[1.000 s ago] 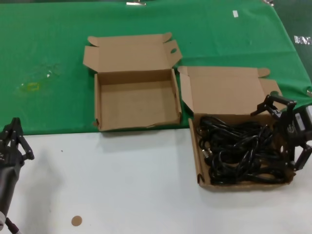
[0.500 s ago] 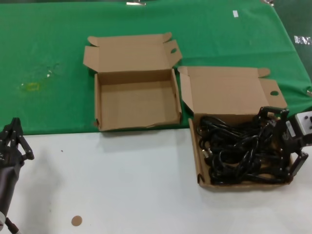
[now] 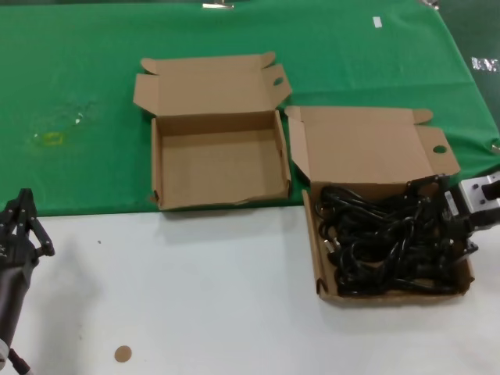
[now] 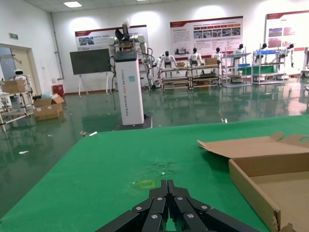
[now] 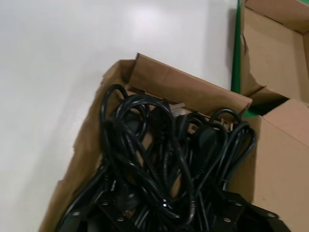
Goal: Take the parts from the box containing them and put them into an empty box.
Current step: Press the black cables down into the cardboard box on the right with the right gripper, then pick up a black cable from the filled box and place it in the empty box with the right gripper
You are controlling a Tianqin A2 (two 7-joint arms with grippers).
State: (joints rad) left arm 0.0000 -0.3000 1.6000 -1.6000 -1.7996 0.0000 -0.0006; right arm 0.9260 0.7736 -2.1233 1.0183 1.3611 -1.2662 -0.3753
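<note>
Overhead, two open cardboard boxes sit on a counter point(image 3: 195, 297), one full of black cables, one with nothing in it.

Largest first: the counter is half green cloth point(image 3: 78, 94), half white surface. Two twin brown boxes lie side by side, lids folded back. The empty box point(image 3: 217, 160) rests on the green cloth; the box of parts point(image 3: 320, 269), to its right, holds a tangled pile of black power cables point(image 3: 383, 246). The right gripper point(image 3: 447, 228) is lowered into the cables at that box's right edge; its fingers are spread; whether they are closing cannot be told. The left gripper point(image 3: 22, 226) is parked at the counter's near left, fingers closed together.
</note>
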